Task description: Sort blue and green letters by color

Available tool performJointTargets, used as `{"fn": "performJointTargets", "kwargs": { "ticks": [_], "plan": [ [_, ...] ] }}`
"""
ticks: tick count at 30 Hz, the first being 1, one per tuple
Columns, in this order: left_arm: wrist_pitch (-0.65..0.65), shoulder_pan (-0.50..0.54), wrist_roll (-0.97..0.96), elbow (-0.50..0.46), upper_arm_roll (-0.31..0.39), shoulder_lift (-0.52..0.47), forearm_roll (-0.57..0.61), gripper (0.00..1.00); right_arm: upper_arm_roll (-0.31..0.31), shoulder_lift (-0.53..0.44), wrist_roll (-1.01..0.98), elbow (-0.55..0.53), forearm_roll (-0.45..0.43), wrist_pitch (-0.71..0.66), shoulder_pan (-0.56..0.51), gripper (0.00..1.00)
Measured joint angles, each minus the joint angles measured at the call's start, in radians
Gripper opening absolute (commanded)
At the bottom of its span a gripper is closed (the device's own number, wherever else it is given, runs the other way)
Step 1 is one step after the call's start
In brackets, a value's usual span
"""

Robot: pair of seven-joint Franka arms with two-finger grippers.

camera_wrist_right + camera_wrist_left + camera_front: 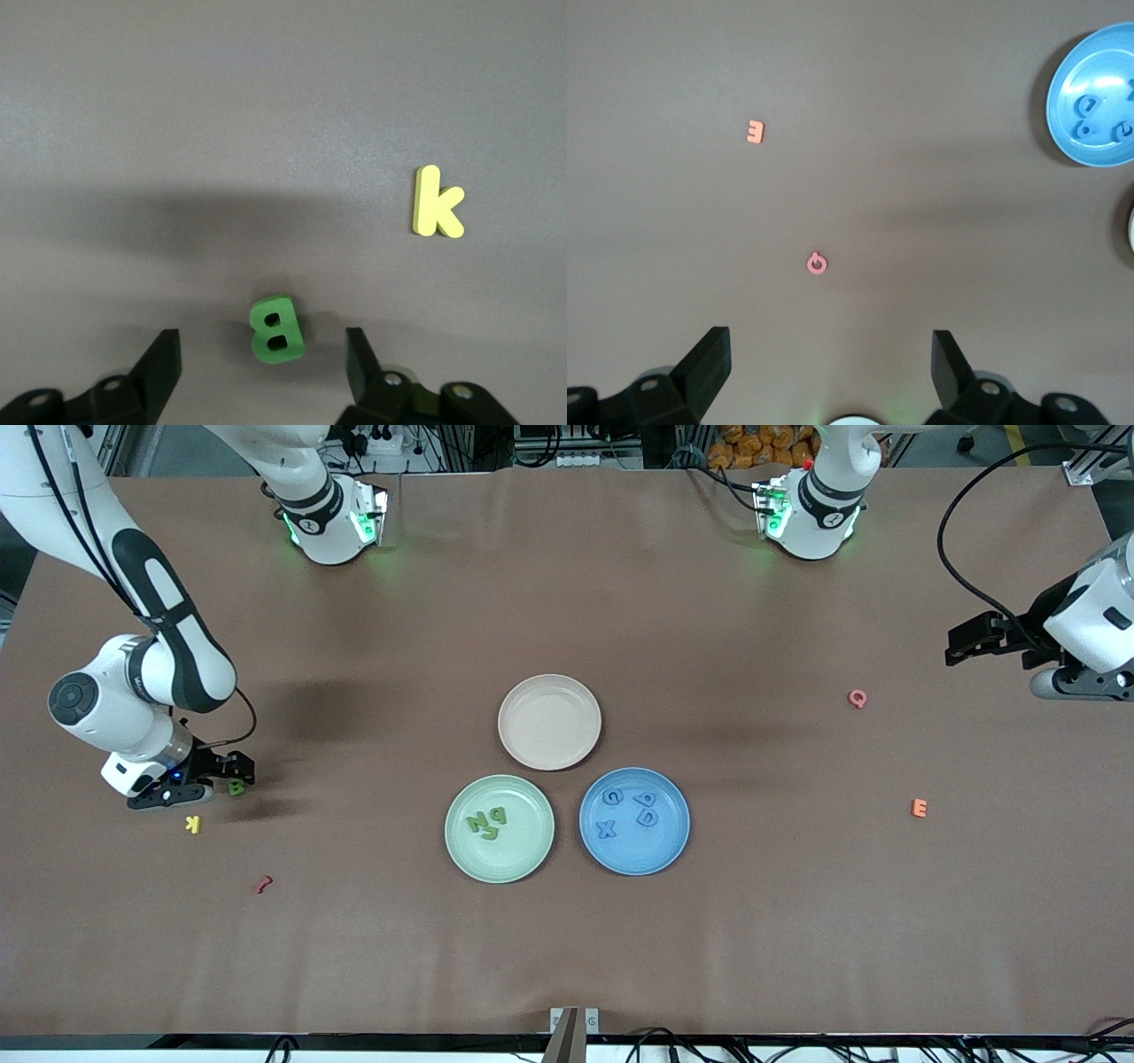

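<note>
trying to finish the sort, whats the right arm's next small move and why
Probably lower and close on the green B. The right gripper is open, its jaws either side of the B on the table, the only green letter outside the green plate. The left gripper is still moving.

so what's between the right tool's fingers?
The green B lies on the table between the open fingers of the right tool, untouched. The right wrist view shows it; the yellow K lies outside.
</note>
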Motion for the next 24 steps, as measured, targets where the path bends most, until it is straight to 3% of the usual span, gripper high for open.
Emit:
{"fn": "performJointTargets", "kwargs": {
  "ticks": [10,24],
  "plan": [
    [0.128,0.000,-0.001,-0.087,0.000,-0.031,0.000,1.00,0.000,0.021,-0.003,0.015,0.000,-0.002,-0.001,0.72],
    [0.163,0.009,-0.002,-0.128,0.000,-0.064,0.000,1.00,0.000,0.037,-0.009,0.028,0.000,-0.005,-0.001,0.58]
  ]
}}
